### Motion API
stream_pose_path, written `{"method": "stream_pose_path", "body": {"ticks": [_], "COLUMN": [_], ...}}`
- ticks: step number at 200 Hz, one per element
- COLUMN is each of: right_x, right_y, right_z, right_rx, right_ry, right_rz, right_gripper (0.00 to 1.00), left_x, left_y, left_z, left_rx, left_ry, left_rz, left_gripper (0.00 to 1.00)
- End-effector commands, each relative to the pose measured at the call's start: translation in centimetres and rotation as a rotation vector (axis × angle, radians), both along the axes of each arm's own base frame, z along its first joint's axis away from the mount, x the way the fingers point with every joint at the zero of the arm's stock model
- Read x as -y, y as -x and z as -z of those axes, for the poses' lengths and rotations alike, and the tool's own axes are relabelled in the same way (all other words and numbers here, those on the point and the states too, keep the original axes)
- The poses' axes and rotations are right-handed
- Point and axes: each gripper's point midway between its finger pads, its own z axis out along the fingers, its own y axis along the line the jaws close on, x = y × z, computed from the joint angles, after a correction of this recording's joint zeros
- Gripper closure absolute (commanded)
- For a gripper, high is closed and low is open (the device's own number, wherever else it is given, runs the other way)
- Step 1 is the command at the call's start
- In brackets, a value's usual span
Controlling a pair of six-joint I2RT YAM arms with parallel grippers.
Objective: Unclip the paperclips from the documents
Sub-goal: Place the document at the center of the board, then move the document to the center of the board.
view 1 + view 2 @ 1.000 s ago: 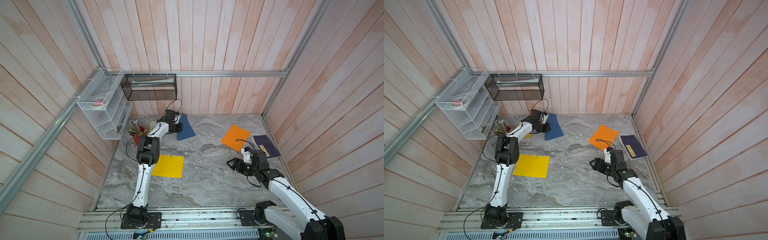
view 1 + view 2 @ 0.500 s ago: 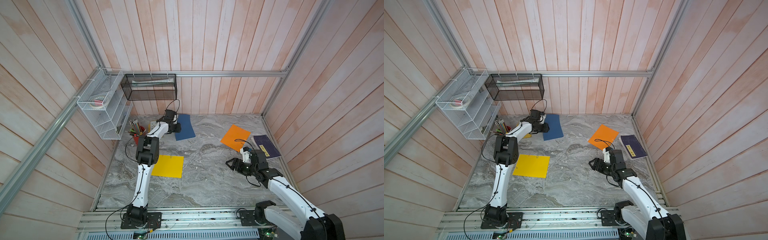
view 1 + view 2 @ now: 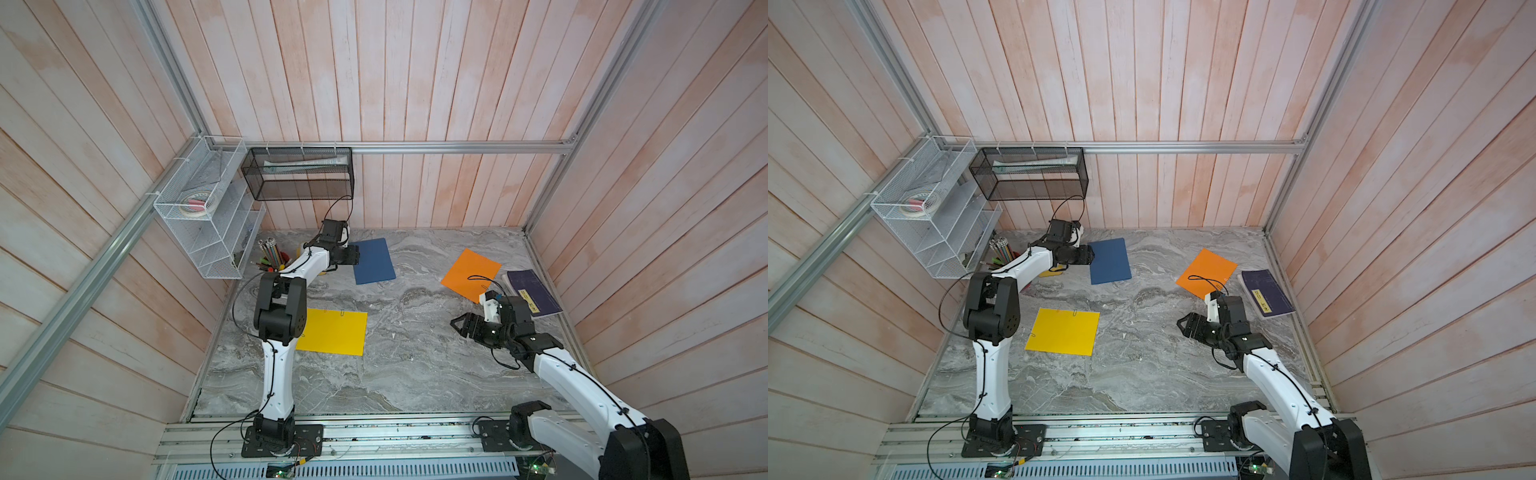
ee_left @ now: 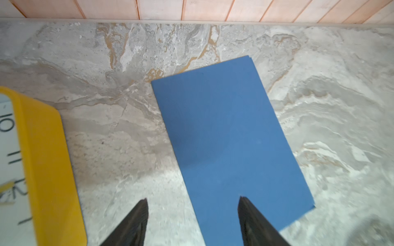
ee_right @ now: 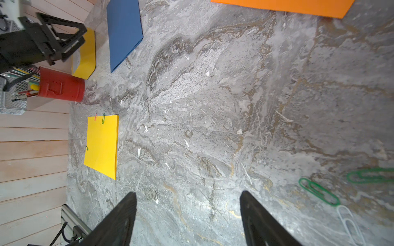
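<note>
Paperclips [image 5: 318,191] lying loose by right gripper [image 5: 188,193] at 3 o'clock, gaping empty, left gripper [image 4: 193,199] gaping over blue sheet [image 4: 223,127], 12 o'clock

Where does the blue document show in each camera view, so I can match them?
In both top views: blue document at the back of the table, left of centre.
Left wrist: mid-picture, just beyond the jaws.
Right wrist: far off, cut by the picture's edge.
Shared landmark: the left gripper, open at its edge.
</note>
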Motion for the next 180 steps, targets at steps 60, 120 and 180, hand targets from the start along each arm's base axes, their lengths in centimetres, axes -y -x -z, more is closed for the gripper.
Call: {"method": "stream_pose_path", "body": {"ticks": [60,120,180], "right_x": [5.2,7.2,7.0], "right_y": [-11.1,-19.6,-22.6], "right_z": [-1.9,0.3,5.6], "right_rx": [0.13,0.099,-0.036], "right_ry": [0.197,0.328,0.41], "right_rz": [0.075,0.077,0.022], "right_gripper": [0.28,0.41,0.47], "left_x": [4.6,6.7,6.5], "left_y": [8.2,13.7,15.8], "left_z": [-5.6,-6.9,-7.0], "left_rx": [0.09,0.079,0.069], "left_ry": [0.28,0.355,0.369], "left_rz": [0.139,0.204,0.219], "left_gripper": [0.3,0.3,0.3]}}
